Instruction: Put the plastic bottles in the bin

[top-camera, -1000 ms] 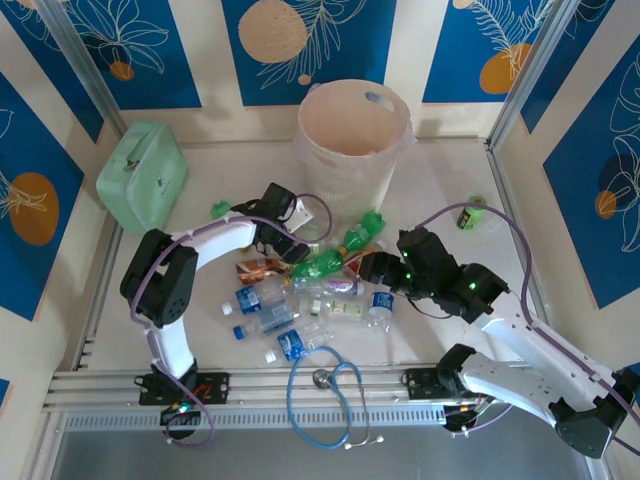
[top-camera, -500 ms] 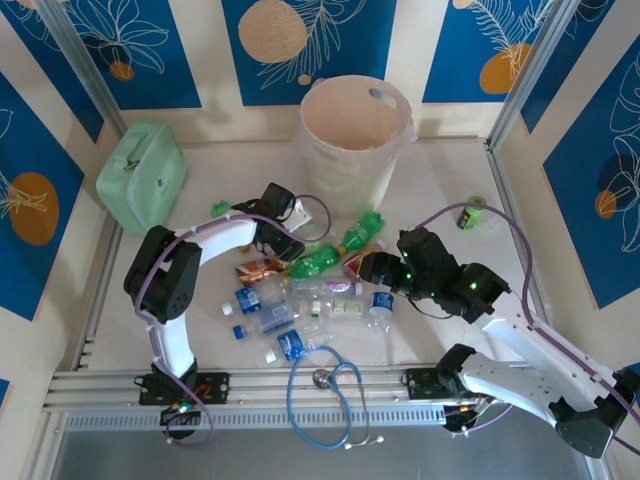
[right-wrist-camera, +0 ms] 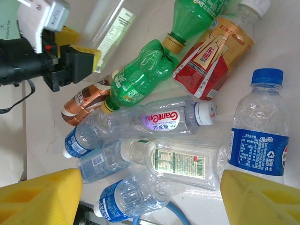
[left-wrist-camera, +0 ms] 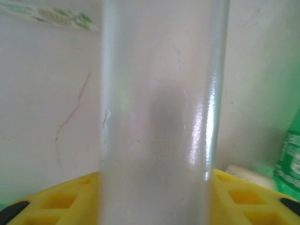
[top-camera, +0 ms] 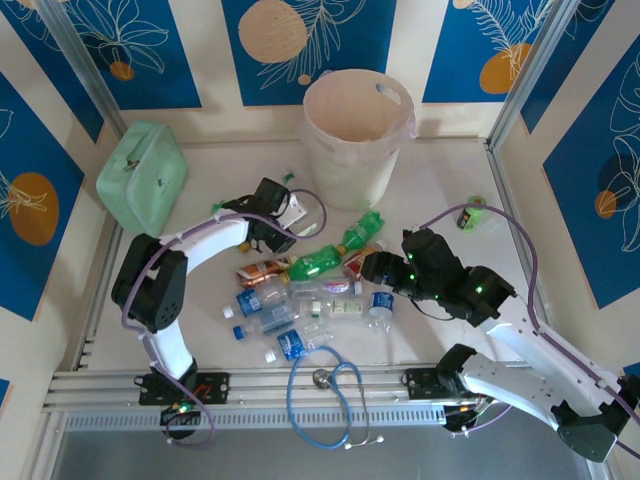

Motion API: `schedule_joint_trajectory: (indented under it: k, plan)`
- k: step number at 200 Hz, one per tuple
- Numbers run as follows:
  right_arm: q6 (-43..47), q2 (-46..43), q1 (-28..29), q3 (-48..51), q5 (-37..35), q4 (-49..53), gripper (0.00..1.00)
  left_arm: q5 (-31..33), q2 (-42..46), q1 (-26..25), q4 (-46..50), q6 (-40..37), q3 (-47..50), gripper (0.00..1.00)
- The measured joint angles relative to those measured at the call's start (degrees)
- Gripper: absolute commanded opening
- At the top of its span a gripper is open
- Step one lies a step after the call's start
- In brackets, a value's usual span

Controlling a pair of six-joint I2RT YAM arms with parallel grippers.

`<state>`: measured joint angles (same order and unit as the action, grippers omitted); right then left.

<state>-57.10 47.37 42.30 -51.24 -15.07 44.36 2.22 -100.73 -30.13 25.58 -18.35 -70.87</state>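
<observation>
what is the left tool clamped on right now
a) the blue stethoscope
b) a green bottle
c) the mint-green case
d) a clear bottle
d: in the left wrist view a clear bottle stands between the yellow fingers of the left tool, which is shut on it.

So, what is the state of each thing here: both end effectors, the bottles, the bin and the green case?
Left end effector, shut on a clear bottle.
Right end effector, open, holding nothing.
Plastic bottles, lying on their sides in a pile.
Bin, upright, no bottle visible inside.
Mint-green case, closed.
</observation>
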Motion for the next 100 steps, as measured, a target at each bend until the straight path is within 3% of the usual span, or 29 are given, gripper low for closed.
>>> schedule_joint_trajectory:
  k: [29, 100]
  plan:
    - [0.0, -0.4, 0.0, 0.2, 0.0, -0.2, 0.78, 0.7, 3.2, 0.0, 1.3, 0.1, 0.0, 0.35]
    - [-0.4, -3.0, 0.0, 1.1, -0.7, -0.1, 0.78, 1.0, 13.8, 0.0, 5.2, 7.3, -2.1, 0.36]
